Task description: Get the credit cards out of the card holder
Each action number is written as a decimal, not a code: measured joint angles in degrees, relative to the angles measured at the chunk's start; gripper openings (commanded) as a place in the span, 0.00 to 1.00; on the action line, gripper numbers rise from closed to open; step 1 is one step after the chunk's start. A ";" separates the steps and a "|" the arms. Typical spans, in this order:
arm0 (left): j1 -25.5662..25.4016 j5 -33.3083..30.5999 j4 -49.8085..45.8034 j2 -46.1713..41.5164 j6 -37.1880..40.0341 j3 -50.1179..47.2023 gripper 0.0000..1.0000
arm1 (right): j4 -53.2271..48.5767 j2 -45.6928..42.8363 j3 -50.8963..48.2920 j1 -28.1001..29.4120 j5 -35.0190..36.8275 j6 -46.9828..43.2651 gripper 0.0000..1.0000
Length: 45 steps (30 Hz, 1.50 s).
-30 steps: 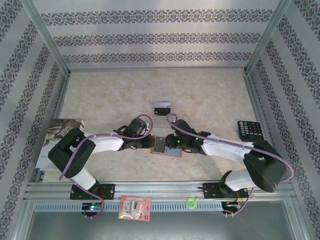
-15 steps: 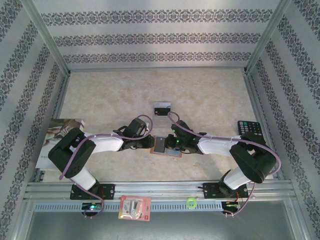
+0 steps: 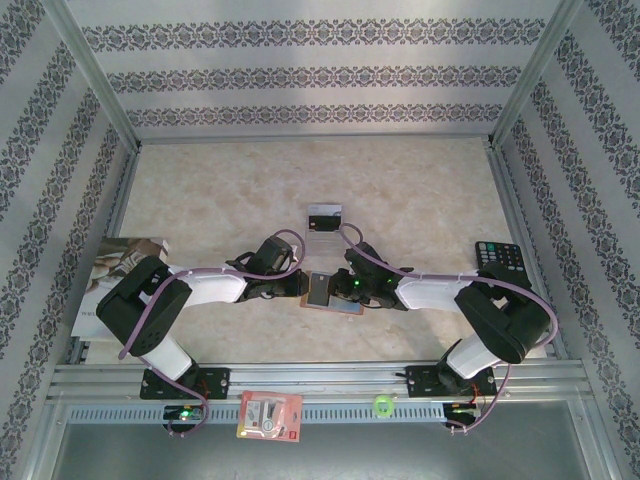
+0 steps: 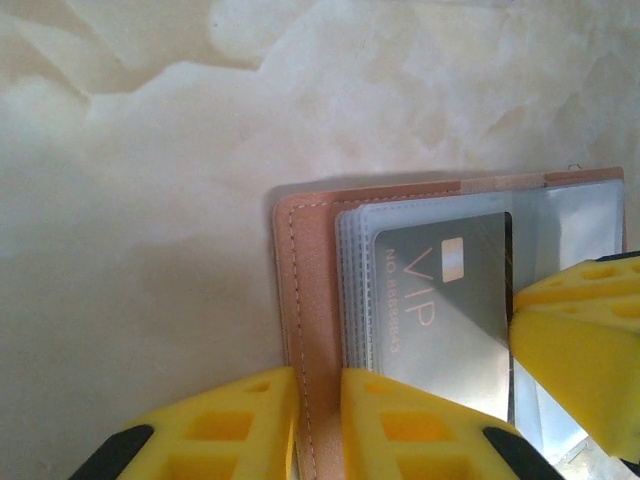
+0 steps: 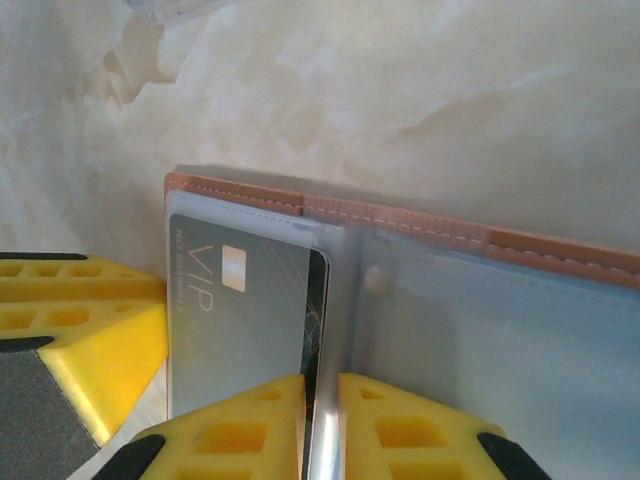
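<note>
top view. card holder (image 3: pixel 330 294) lying open on the marble-patterned counter (image 3: pixel 420 190), low in the middle, flanked by the left end effector (image 3: pixel 303 285) and the right end effector (image 3: pixel 346 288), both down on it. farther back, apart from the card holder, a clear plastic box with a dark-banded card in it. calculator (image 3: pixel 497 258) off to the right, magazine (image 3: pixel 120 270) off to the left.

left wrist view. left end effector (image 4: pixel 318 425) pressed nearly together, pinching the brown stitched cover edge of the card holder (image 4: pixel 300 290). inside a clear sleeve (image 4: pixel 355 290), a grey vip card (image 4: pixel 440 310). a yellow finger (image 4: pixel 580 340) of the other arm resting at that card's far edge.

right wrist view. right end effector (image 5: pixel 322 430) drawn close, nipping a thin silvery edge at the fold beside the vip card (image 5: pixel 245 320). probably the card's own edge, though impossible to rule out the sleeve.

judged step: drawing the next card out with the card holder braced. next move, as a judgement: a straight slide out of the sleeve mouth, firm grip on the slick card, left pinch keeping the cover down to avoid dragging the whole card holder along.
</note>
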 measured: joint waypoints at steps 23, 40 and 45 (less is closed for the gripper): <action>-0.28 -0.83 -0.02 0.13 -0.02 0.00 0.17 | -10.10 1.86 6.03 2.47 6.08 -6.23 0.16; -1.38 -1.27 -4.07 -4.79 0.00 -1.38 0.19 | -18.16 -5.01 6.80 3.56 16.85 -12.96 0.29; -1.42 -1.97 -6.12 -9.75 0.44 -1.33 0.25 | -18.58 -9.38 6.80 3.52 16.61 -13.49 0.27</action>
